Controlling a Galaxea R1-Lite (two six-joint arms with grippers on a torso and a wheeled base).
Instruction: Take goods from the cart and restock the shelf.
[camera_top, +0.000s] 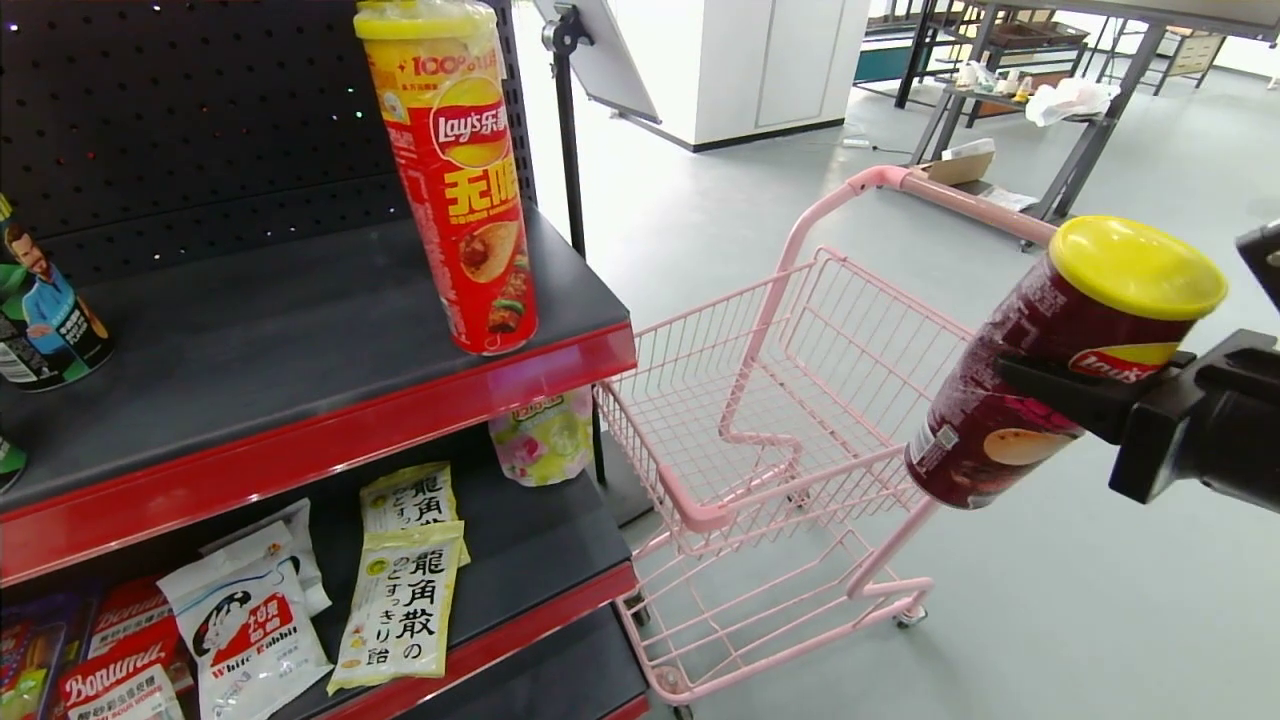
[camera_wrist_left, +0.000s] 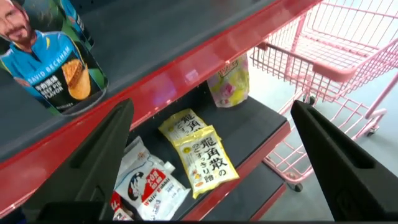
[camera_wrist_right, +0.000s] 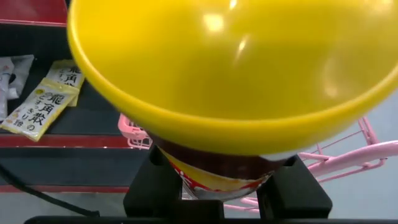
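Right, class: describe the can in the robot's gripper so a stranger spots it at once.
Find the pink cart beside the shelf. Just right of it, the right gripper is shut on a tilted chip can. Unlike the tall red can upright on the shelf, it is dark maroon and held aloft.

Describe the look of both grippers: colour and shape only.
The left gripper has two matte black fingers, broad and tapering to blunt wedge tips. The right gripper is likewise black, with flat fingers on a blocky black mount.
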